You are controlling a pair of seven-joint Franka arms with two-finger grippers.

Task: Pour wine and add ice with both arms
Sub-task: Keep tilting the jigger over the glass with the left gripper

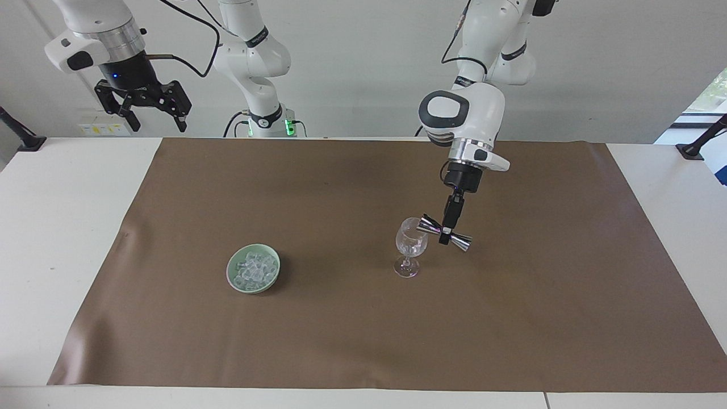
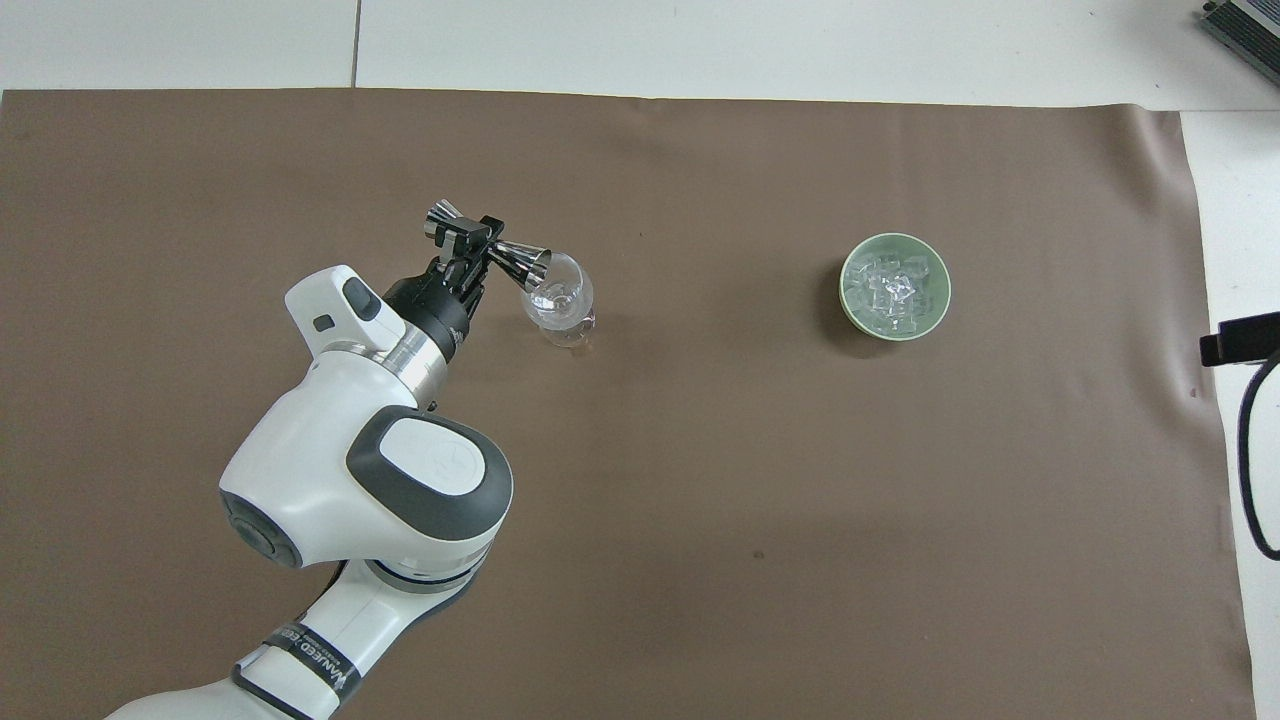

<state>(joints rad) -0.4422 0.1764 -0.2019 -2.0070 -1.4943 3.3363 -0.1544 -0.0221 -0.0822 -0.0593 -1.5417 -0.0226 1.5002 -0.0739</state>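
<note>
A clear stemmed glass [image 1: 410, 246] [image 2: 561, 300] stands on the brown mat. My left gripper [image 1: 445, 236] [image 2: 470, 240] is shut on the waist of a shiny double-ended metal jigger [image 1: 446, 232] [image 2: 490, 252], held almost on its side with one mouth at the glass's rim. No wine shows in these views. The ice [image 1: 253, 270] [image 2: 893, 292] lies heaped in a pale green bowl [image 1: 232, 277] [image 2: 850, 310], toward the right arm's end of the table. My right gripper [image 1: 143, 109] waits open, raised high above the table's corner at the right arm's end.
The brown mat [image 1: 363, 329] [image 2: 700, 520] covers most of the white table [image 1: 57, 227]. A black clamp [image 1: 696, 149] sits at the table's edge near the left arm's base. A black cable [image 2: 1250, 440] hangs by the table's edge at the right arm's end.
</note>
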